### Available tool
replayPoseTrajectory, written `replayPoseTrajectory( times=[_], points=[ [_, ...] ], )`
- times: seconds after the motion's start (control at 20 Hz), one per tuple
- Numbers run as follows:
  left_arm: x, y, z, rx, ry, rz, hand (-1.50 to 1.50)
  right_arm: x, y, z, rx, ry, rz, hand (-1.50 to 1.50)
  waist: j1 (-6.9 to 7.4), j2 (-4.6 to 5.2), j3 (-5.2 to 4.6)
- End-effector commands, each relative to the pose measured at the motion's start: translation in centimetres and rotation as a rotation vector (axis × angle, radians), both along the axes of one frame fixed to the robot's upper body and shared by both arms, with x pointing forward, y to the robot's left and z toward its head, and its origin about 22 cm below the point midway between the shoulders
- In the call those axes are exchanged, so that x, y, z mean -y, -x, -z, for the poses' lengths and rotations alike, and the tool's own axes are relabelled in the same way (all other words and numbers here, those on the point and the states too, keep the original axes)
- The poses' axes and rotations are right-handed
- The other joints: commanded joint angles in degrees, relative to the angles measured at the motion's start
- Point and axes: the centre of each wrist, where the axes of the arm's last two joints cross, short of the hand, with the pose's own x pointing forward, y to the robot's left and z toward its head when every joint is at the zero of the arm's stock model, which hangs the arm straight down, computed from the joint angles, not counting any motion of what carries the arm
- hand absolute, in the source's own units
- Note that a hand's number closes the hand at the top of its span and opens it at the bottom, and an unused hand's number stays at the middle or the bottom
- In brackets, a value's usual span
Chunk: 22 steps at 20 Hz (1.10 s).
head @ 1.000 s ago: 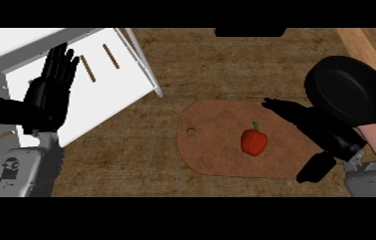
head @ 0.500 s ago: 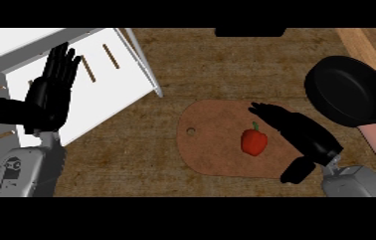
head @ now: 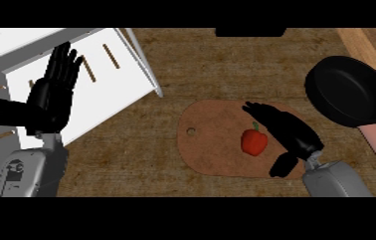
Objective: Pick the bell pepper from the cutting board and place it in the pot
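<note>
Red against the brown cutting board (head: 209,147), the bell pepper (head: 254,142) lay right of the board's middle in the head view, its stem pointing up the picture, not lifted. The right hand (head: 288,130) lay over the board's right part, just beside the pepper. Its fingers (head: 258,109) were stretched out past the stem and its thumb (head: 281,165) hung apart lower down, so the hand was released and held nothing. Whether it touched the pepper could not be told. For a good grasp, I judged, the hand should shift a little leftward until the pepper sat between fingers and thumb. It should then curl round the body rather than the thin stem, and rise straight before any sideways travel. The black pot (head: 345,92) stood up and to the right, near the board's right edge and apart from the pepper, partly cut by the picture's edge. Its near rim would have to be crossed from above. The carry looked short, passing over that board edge and a strip of brown surface (head: 220,74). The left hand (head: 51,92) rested open, fingers up, near the left edge over a white cabinet panel (head: 117,92), well apart from that path.
</note>
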Motion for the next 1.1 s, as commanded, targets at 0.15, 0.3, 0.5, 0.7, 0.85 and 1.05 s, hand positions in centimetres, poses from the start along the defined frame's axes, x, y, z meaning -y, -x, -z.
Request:
replayPoseTrajectory(
  times=[0.15, 0.3, 0.5, 0.7, 0.85, 1.05],
  points=[
    [-1.0, -0.2, -0.4, -0.004, 0.008, 0.003, 0.00, -1.6, -1.9, 2.9, 0.005, -0.014, -0.013, -1.50, 0.10, 0.02, 0.01],
    [-1.7, -1.2, -0.1, 0.011, -0.007, -0.003, 0.00, -2.0, -0.9, 4.4, -0.017, -0.003, -0.038, -1.50, -0.08, 0.04, 0.00],
    [-0.9, -0.3, -1.0, -0.001, -0.006, -0.002, 0.00, -2.7, -1.0, 4.6, -0.023, -0.044, -0.049, -1.50, -0.02, 0.00, 0.01],
    [-0.3, 0.1, -0.9, 0.006, -0.015, -0.001, 0.00, -3.0, -1.2, 6.6, 0.051, -0.007, -0.202, 1.50, 0.35, 0.05, 0.04],
    [-0.5, 0.1, 0.2, 0.003, -0.004, -0.002, 0.00, -2.7, -1.9, 6.1, 0.074, -0.036, -0.222, 1.50, 0.20, 0.05, 0.02],
    [-1.6, -0.7, -0.4, 0.015, -0.014, -0.005, 0.00, -4.9, -1.2, 6.2, 0.108, -0.003, -0.209, 1.50, -0.03, 0.04, 0.00]
  ],
)
